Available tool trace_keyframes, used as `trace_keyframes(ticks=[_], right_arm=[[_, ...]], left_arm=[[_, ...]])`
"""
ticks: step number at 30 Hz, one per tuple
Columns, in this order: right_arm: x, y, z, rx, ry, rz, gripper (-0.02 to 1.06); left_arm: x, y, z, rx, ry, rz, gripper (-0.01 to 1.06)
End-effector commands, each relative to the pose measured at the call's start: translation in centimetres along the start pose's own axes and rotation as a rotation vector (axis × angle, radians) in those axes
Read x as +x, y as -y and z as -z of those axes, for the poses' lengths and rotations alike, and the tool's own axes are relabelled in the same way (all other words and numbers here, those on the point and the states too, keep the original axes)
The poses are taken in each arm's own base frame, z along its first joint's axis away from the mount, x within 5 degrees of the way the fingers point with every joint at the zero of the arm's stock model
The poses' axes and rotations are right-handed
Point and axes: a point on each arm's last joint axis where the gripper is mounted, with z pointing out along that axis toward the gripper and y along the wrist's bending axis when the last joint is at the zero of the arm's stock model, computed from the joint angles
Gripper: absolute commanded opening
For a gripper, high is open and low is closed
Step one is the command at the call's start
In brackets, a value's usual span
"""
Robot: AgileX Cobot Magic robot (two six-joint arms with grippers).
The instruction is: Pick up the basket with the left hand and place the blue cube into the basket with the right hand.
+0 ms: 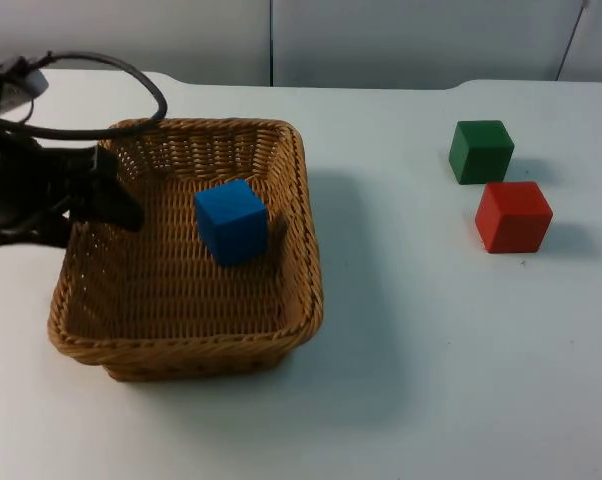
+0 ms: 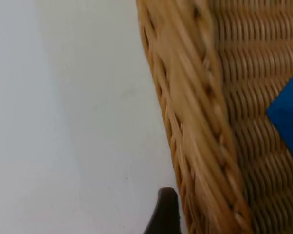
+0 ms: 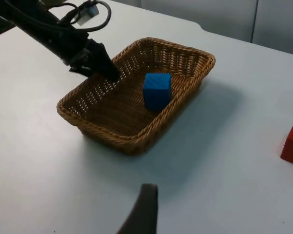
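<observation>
The left gripper [image 1: 109, 205] is clamped on the left-hand rim of the rectangular woven wicker basket [image 1: 281, 300], one black finger [image 1: 116, 200] reaching inside over the wall, the other outside it; the right wrist view shows the same grip [image 3: 103, 68] on the basket's rim [image 3: 137, 141]. The right gripper's black fingertip [image 3: 142, 209] hangs above the bare table, well apart from the basket; whether it is open or closed cannot be told.

The smooth white table top [image 1: 451, 380] ends at a grey partition wall [image 1: 401, 40]. The basket is tan, with tight horizontal weave and a thick braided rim [image 2: 195, 122], and its shadow on the table suggests it is lifted. The matte blue cube [image 1: 231, 221] sits inside the basket on the woven floor. Off to the right, the red cube [image 1: 513, 216] and the green cube [image 1: 481, 151] stand just beside each other.
</observation>
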Motion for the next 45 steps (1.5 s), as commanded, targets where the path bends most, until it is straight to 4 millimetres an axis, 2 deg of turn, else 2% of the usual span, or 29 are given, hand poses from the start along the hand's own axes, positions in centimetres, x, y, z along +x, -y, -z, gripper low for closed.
trace_keyframes(ticks=[1,5,6,7,10,11,14,15,18,20,21,24,25,29,30,34,35,37,40,41,44,45], right_arm=[[0.0,0.0,0.0,0.001,0.013,0.01,0.82],[0.0,0.0,0.0,0.001,0.015,0.009,0.82],[0.0,0.0,0.0,0.001,0.015,0.009,0.82],[0.0,0.0,0.0,0.0,0.016,0.01,0.82],[-0.1,0.0,0.0,-0.001,0.02,0.01,0.82],[-0.1,0.0,0.0,-0.001,0.02,0.01,0.82],[-0.2,0.0,0.0,-0.007,0.035,0.01,0.82],[-0.2,0.0,0.0,-0.007,0.035,0.01,0.82],[-0.3,-0.1,0.0,-0.01,0.041,0.008,0.82],[-0.3,-0.1,0.0,-0.01,0.041,0.008,0.82],[-0.3,-0.1,0.0,-0.01,0.041,0.008,0.82],[-0.3,-0.1,0.0,-0.01,0.041,0.01,0.82],[-0.3,-0.1,0.0,-0.01,0.041,0.01,0.82],[-0.3,-0.1,0.0,-0.012,0.04,0.013,0.82],[-0.3,-0.1,0.0,-0.012,0.04,0.013,0.82],[-0.3,-0.1,0.0,-0.012,0.04,0.013,0.82],[-0.3,-0.1,0.0,-0.012,0.04,0.013,0.82],[-0.3,-0.2,0.0,-0.02,0.042,0.02,0.82],[-0.3,-0.3,0.0,-0.037,0.044,0.031,0.82],[-0.3,-0.3,0.0,-0.037,0.044,0.031,0.82],[-0.3,-0.3,0.0,-0.037,0.046,0.031,0.82],[-0.3,-0.3,0.0,-0.037,0.046,0.031,0.82]], left_arm=[[-1.0,0.4,1.4,-0.037,0.04,-0.052,0.69],[-2.7,1.6,5.5,-0.111,0.131,-0.103,0.69],[-2.7,1.6,5.5,-0.111,0.131,-0.103,0.69],[-3.4,2.6,7.6,-0.118,0.188,-0.118,0.69],[-4.3,5.4,12.1,-0.104,0.312,-0.159,0.69],[-4.3,5.4,12.1,-0.104,0.312,-0.159,0.69],[-4.3,8.7,17.2,-0.075,0.448,-0.24,0.69],[-4.3,8.7,17.2,-0.075,0.448,-0.24,0.69],[-2.9,11.8,22.1,-0.048,0.559,-0.321,0.69],[-0.9,13.8,25.6,-0.061,0.602,-0.368,0.69],[-0.9,13.8,25.6,-0.061,0.602,-0.368,0.69],[2.1,15.5,29.3,-0.099,0.642,-0.401,0.69],[2.1,15.5,29.3,-0.099,0.642,-0.401,0.69],[6.4,16.4,32.7,-0.203,0.645,-0.407,0.69],[6.4,16.4,32.7,-0.203,0.645,-0.407,0.69],[10.9,16.3,34.8,-0.321,0.653,-0.389,0.69],[10.9,16.3,34.8,-0.321,0.653,-0.389,0.69],[13.7,15.7,34.7,-0.354,0.659,-0.352,0.69],[16.7,14.1,33.1,-0.375,0.66,-0.287,0.69],[16.7,14.1,33.1,-0.375,0.66,-0.287,0.69],[19.2,12.6,31.4,-0.4,0.654,-0.249,0.69],[19.2,12.6,31.4,-0.4,0.654,-0.249,0.69]])
